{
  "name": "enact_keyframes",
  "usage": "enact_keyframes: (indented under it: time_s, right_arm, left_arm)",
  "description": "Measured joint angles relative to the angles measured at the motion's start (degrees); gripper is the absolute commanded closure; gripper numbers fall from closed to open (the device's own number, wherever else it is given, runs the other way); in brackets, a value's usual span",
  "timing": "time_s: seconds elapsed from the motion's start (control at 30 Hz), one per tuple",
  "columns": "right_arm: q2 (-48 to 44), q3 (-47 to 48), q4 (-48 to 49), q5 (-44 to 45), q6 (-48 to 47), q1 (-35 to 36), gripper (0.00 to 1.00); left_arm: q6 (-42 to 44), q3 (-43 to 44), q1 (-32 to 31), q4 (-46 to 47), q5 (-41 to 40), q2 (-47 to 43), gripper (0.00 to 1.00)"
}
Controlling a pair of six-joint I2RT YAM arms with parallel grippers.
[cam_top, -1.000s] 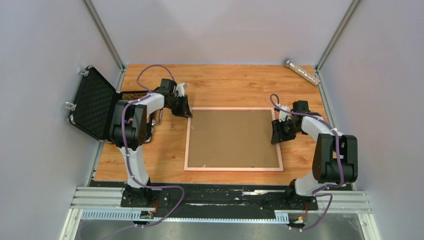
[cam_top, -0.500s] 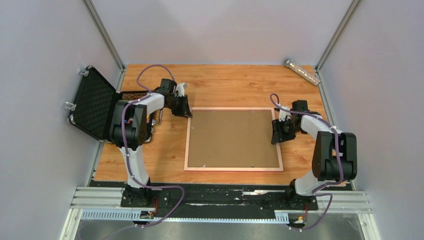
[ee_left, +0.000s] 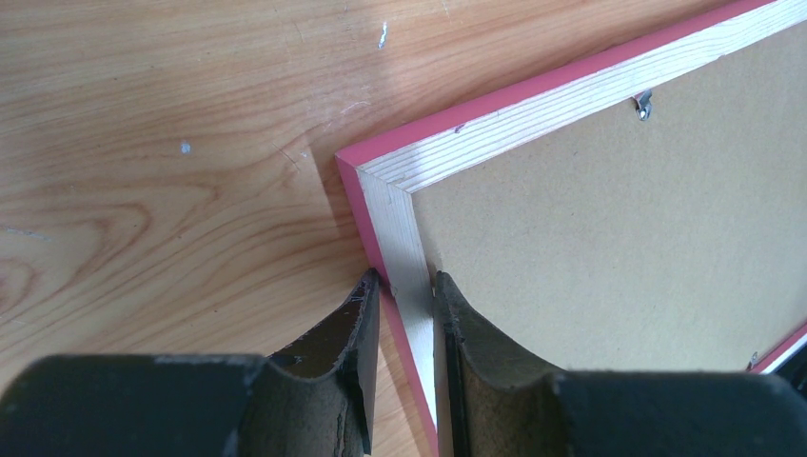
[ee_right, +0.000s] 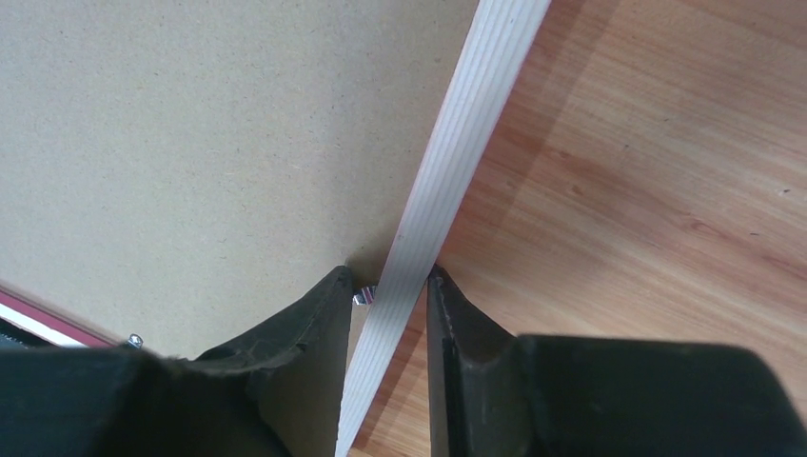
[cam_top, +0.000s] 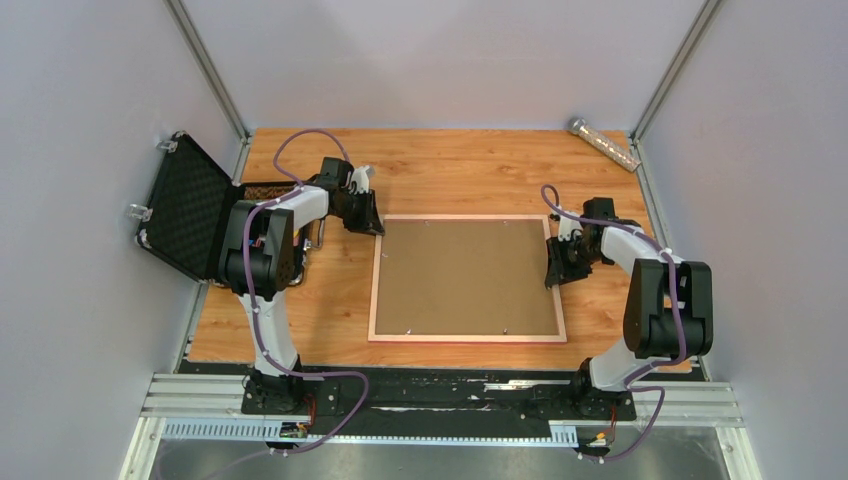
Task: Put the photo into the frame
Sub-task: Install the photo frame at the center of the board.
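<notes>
The frame (cam_top: 468, 337) lies face down, backing board (cam_top: 465, 275) in it, photo hidden. The right claw (ee_right: 392, 281) has just pinched shut on its right rail; farther off, the left claw (ee_left: 404, 286) grips its far-left corner. Ready to work the small metal tab on the right rail, I'd say.

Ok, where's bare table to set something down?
Widest bare table lies between the frame and the back wall, short of the clear tube far right. A thinner strip runs along the frame's near rail. Crowded: left side, with left gripper and open black case; right gripper on the right rail.
</notes>
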Motion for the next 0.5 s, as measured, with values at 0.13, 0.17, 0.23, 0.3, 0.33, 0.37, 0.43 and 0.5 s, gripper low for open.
enact_keyframes:
  time_s: [0.13, 0.17, 0.23, 0.3, 0.33, 0.37, 0.43, 0.5]
  right_arm:
    - [0.0, 0.0, 0.0, 0.1, 0.0, 0.0, 0.76]
    - [0.0, 0.0, 0.0, 0.1, -0.1, 0.0, 0.76]
    - [0.0, 0.0, -0.1, 0.0, -0.3, 0.0, 0.76]
    - [-0.1, 0.0, -0.1, 0.0, -0.7, 0.0, 0.76]
    - [-0.1, 0.0, -0.1, 0.0, -0.9, 0.0, 0.76]
    - [-0.1, 0.0, -0.1, -0.1, -1.2, 0.0, 0.76]
    - [-0.2, 0.0, -0.2, -0.2, -1.9, 0.0, 0.76]
    - [-0.2, 0.0, -0.3, -0.3, -2.5, 0.0, 0.76]
  left_arm:
    - [0.0, 0.0, 0.0, 0.0, 0.0, 0.0, 1.00]
    - [0.0, 0.0, 0.0, 0.0, 0.0, 0.0, 1.00]
    - [0.0, 0.0, 0.0, 0.0, 0.0, 0.0, 1.00]
    - [0.0, 0.0, 0.0, 0.0, 0.0, 0.0, 1.00]
    - [0.0, 0.0, 0.0, 0.0, 0.0, 0.0, 1.00]
    - [0.0, 0.0, 0.0, 0.0, 0.0, 0.0, 1.00]
    - [0.0, 0.0, 0.0, 0.0, 0.0, 0.0, 1.00]
    - [0.0, 0.0, 0.0, 0.0, 0.0, 0.0, 1.00]
